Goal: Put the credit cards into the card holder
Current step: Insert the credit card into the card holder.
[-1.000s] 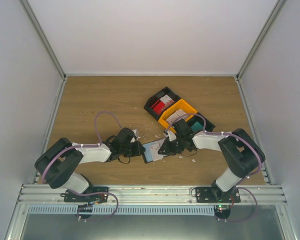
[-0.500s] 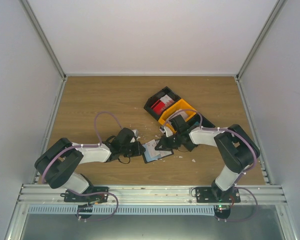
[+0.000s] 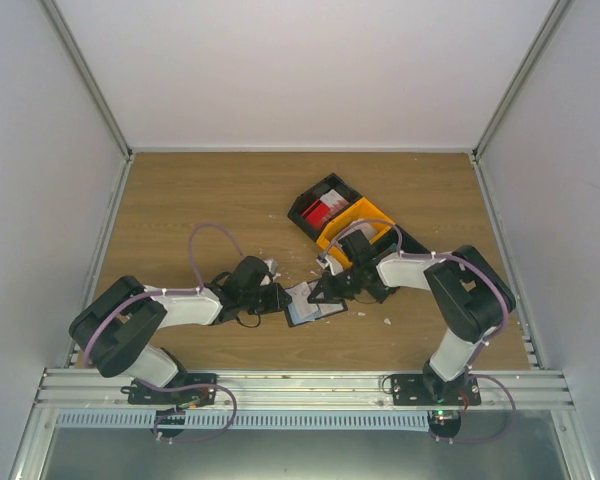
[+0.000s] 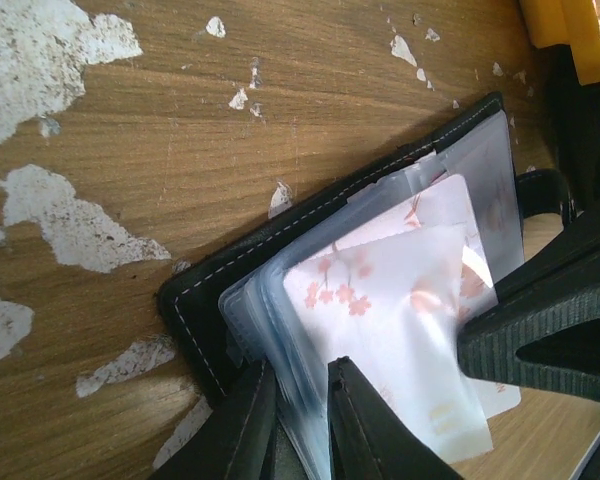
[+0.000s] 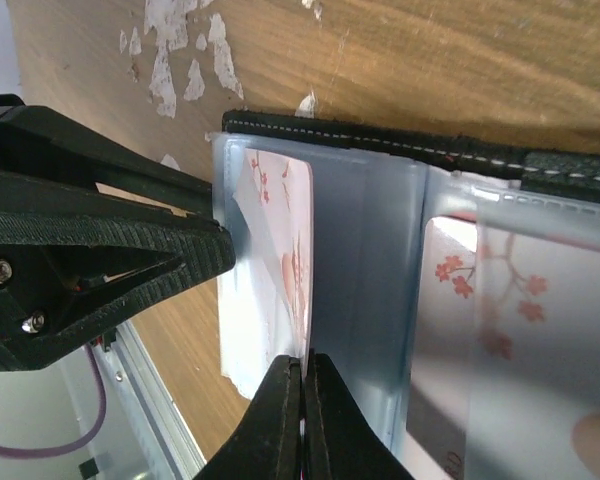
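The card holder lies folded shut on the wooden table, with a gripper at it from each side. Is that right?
Not quite: the card holder is open, not folded shut; the left wrist view shows its clear sleeves fanned out, blossom-printed cards inside. It does lie on the wooden table, with the left gripper and right gripper at either side.

card holder [image 5: 380,140] cut off, yellow bin [image 4: 565,25] cropped

Both arms reach inward from their bases at the near edge, elbows bent outward and forearms low over the tabletop, and meet near the middle. The left tool [image 3: 283,298] points right, its fingers [image 4: 370,430] a narrow gap apart. The right tool [image 3: 317,293] points left, its fingertips [image 5: 277,420] nearly together.
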